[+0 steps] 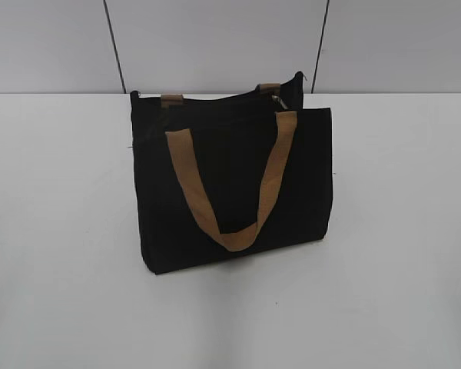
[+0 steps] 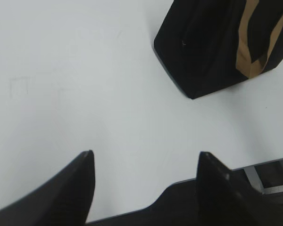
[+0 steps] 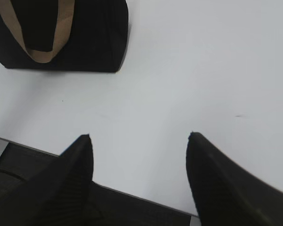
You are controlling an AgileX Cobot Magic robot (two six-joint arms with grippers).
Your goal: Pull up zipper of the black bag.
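Black fabric of the bag (image 1: 230, 184) stands mid-worktop (image 1: 399, 231), zipper (image 1: 274, 90) pull at its top rear corner. Left pincer (image 2: 144, 157) and right pincer (image 3: 139, 141) are held released, well apart from it. Unbraced, the soft bag may be dragged or toppled.

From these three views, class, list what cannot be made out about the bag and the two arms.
- Zipper: exterior view, only a tiny silvery glint at the bag's top right; how far it is closed is too small to tell.
- Bag top: cut off by the frame edge in both wrist views.
- Left pincer and right pincer: absent from the exterior view.
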